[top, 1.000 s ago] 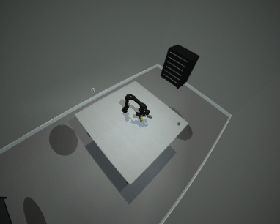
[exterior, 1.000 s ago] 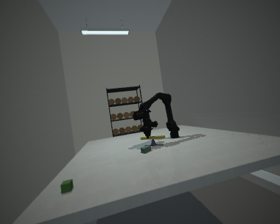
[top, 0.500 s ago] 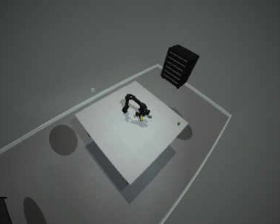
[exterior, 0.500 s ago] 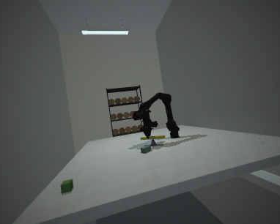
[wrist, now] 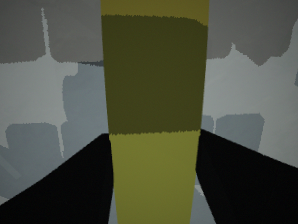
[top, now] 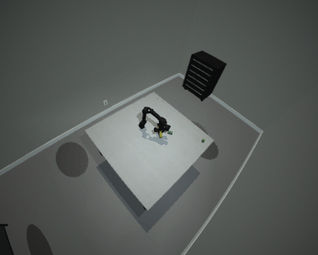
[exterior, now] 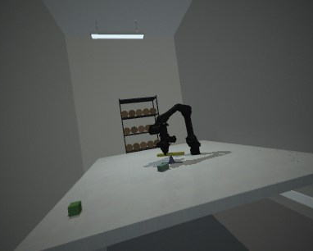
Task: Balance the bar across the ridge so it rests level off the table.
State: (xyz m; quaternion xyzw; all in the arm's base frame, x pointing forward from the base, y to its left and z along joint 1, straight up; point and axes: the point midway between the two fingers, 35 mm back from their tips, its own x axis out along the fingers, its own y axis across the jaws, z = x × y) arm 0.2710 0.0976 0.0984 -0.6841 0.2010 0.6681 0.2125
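The yellow bar (top: pixel 161 134) (exterior: pixel 177 153) (wrist: pixel 154 175) is held above the table, close to level in the exterior view. The purple ridge (exterior: pixel 171 160) stands under the bar, its peak at or just below the bar's underside; whether they touch is too small to tell. My gripper (exterior: pixel 165 153) (wrist: pixel 152 141) is shut on the bar, with one black finger on each side of it in the wrist view. The gripper grips the bar left of the ridge in the exterior view. The ridge is not visible in the wrist view.
A grey-green block (top: pixel 170 132) (exterior: pixel 163 167) lies on the table (top: pixel 147 171) (exterior: pixel 124 193) close to the ridge. A bright green block (top: pixel 203 141) (exterior: pixel 74 208) lies farther off, near the table's corner.
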